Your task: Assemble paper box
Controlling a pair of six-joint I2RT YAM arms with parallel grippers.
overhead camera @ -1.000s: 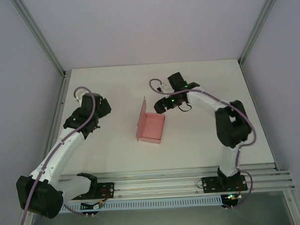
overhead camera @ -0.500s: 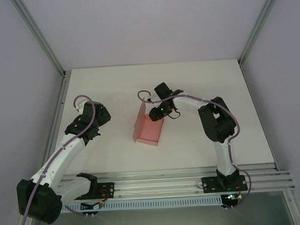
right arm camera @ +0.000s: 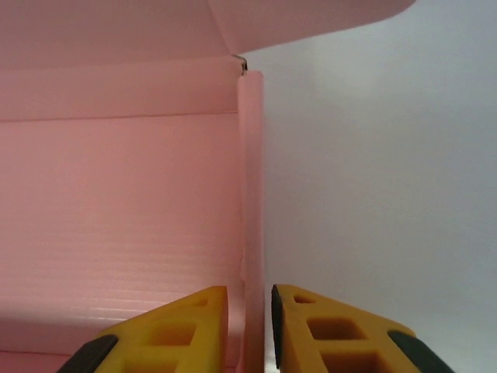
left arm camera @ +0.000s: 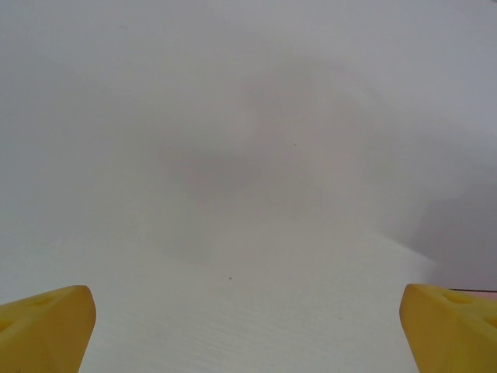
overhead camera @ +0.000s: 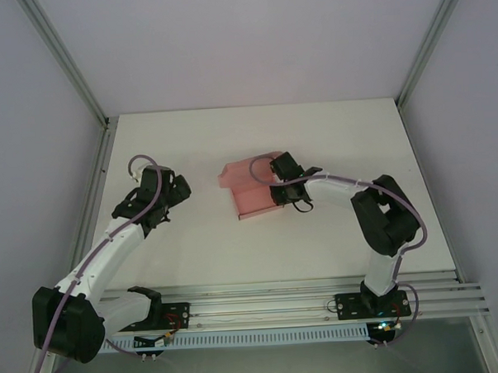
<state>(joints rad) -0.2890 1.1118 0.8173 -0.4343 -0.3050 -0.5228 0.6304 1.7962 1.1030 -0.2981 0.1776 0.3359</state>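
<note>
Your right gripper [right arm camera: 248, 299] has its jaws clamped on the upright side wall of the paper box [right arm camera: 116, 202]. The thin pink wall stands pinched between the two yellow fingers [right arm camera: 206, 305]. The box floor lies to the left of these jaws, and a flap arches above and ahead of them. The white table [right arm camera: 373, 194] lies to their right. Your left gripper [left arm camera: 247, 307] holds its jaws wide apart above the table surface. In the top view, the box sits well apart from the left jaws, on their right-arm side.

A lab test booth (aluminium frame [overhead camera: 65, 62], blank walls [overhead camera: 242, 38], white table [overhead camera: 329, 133]).
</note>
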